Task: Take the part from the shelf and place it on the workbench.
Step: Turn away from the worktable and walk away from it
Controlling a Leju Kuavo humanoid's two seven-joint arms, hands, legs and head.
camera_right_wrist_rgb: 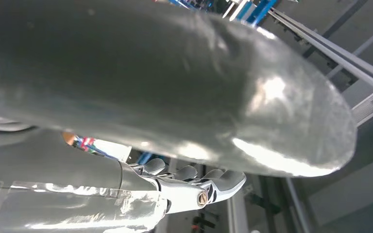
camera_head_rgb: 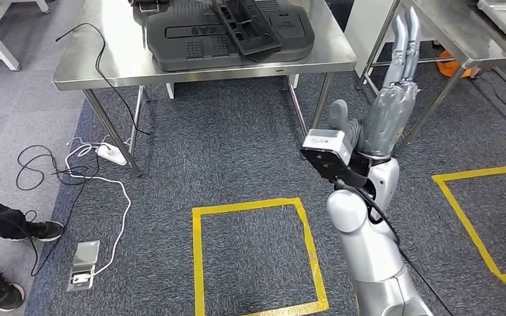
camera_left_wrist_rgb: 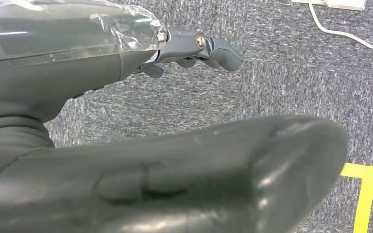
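Several loose cables (camera_head_rgb: 99, 171) trailed across the floor left of the steel table (camera_head_rgb: 105, 66), a snag risk for legs. Saw black moulded parts (camera_head_rgb: 230, 29) resting on that table. Raised right hand (camera_head_rgb: 389, 99) held nothing, fingers extended; left hand (camera_left_wrist_rgb: 194, 46) likewise empty.

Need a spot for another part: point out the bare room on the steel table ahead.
The steel table is bare along its left side, from the black cable to the front edge. The middle and right are crowded by the large black molded parts.

2 steel tables (camera_head_rgb: 105, 72), 2 tape squares (camera_head_rgb: 257, 257)
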